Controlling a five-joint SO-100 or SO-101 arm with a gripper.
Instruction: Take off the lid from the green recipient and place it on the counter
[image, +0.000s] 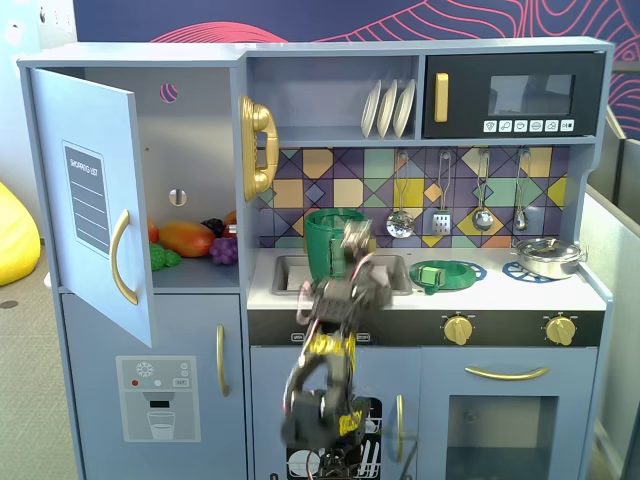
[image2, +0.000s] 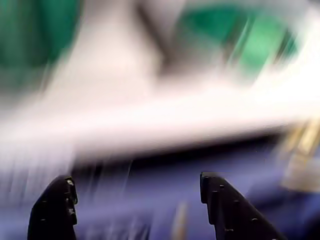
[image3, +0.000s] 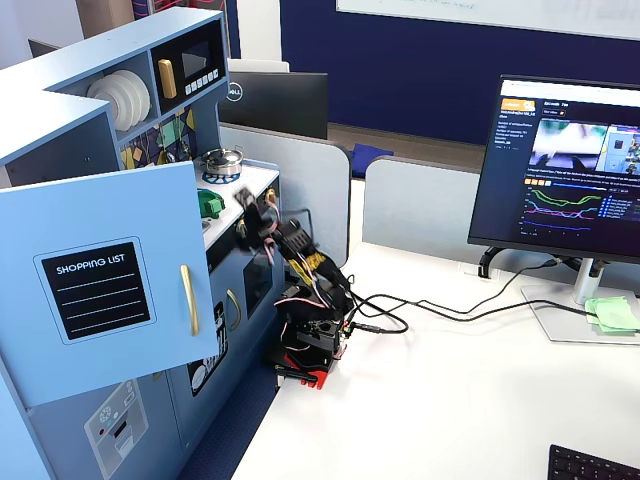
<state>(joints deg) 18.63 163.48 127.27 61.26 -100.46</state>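
The green recipient (image: 328, 243) stands open at the sink, with no lid on it. The lid (image: 446, 273) lies flat on the white counter (image: 500, 292), on a blue burner ring to the right of the sink. My gripper (image: 352, 243) is blurred in front of the counter edge, just right of the recipient and left of the lid. In the wrist view my gripper (image2: 136, 182) is open and empty, with the blurred recipient (image2: 35, 35) upper left and the lid (image2: 250, 42) upper right. In a fixed view from the side the lid (image3: 210, 203) shows behind my gripper (image3: 246, 203).
A silver pan (image: 548, 257) sits on the counter's right burner. The sink basin (image: 290, 272) lies left of the lid. The fridge door (image: 95, 210) stands open at the left, with toy food inside. Utensils hang on the back wall (image: 440, 210).
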